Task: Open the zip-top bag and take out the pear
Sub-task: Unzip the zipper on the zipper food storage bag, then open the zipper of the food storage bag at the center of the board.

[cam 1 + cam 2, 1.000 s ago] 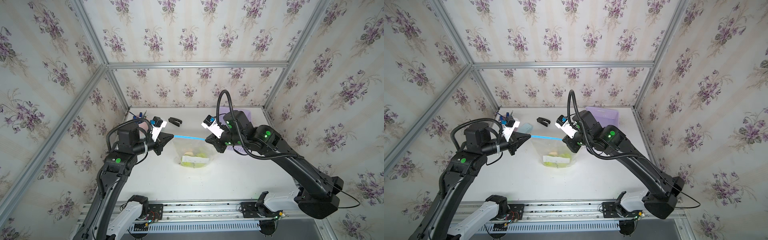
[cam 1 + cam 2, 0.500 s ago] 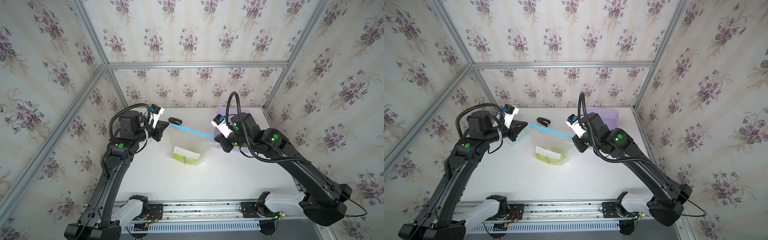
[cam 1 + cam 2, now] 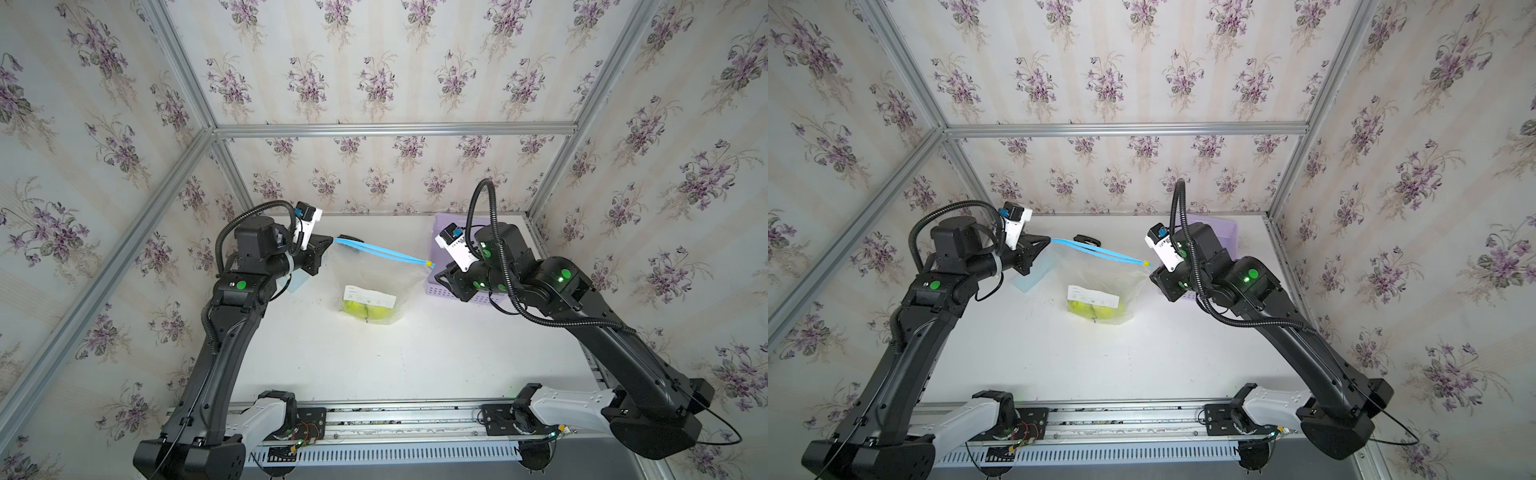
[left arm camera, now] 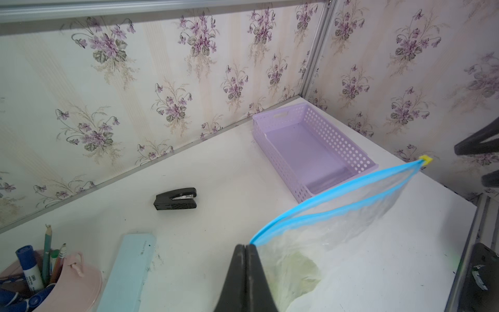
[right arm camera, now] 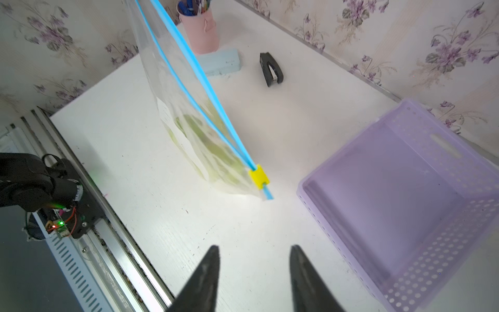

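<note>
Two tools beside zip-top bag [image 3: 374, 272]: left tool [image 4: 246, 250] pinching bag's corner shut; right tool [image 5: 253, 256] standing wide, near bag's yellow slider [image 5: 258, 177], not touching.

The scene is lit brightly and evenly; only soft shadows are cast on the white desk [image 3: 374, 361]. Straight lines stay straight near the edges of both top views.

table [image 3: 374, 365] — white | on it: purple basket [image 4: 337, 140], black stapler [image 4: 175, 199], blue case [image 4: 129, 272], pink cup [image 5: 202, 32] | hanging above it: zip-top bag [image 3: 374, 274]
</note>
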{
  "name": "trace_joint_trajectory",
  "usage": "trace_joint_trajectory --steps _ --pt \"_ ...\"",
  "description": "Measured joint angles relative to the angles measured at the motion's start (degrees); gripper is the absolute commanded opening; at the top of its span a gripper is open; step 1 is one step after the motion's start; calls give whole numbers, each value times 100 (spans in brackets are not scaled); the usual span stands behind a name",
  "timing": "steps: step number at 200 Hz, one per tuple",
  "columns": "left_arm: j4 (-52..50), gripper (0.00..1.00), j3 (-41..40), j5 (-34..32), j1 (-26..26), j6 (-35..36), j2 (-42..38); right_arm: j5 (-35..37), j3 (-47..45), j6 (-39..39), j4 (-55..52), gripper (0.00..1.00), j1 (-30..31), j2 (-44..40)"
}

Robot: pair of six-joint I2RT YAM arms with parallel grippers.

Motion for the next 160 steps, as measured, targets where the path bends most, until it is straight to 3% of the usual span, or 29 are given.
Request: trace_joint_trajectory --steps 62,110,132,151,160 --pt "579 7 -1172 249 -356 -363 -1051 -1231 1010 492 131 59 9 960" --pt "511 9 -1853 229 -481 -518 -1917 -1923 848 813 446 58 179 1248" --pt "433 9 -2000 195 -492 -610 -2151 -2074 667 929 577 47 365 1294" --pt "365 9 -2063 175 -511 -669 -2258 -2190 514 1150 807 15 520 1276" --pt "345 9 -2076 162 -511 -699 -2288 -2273 470 1373 931 7 566 1272"
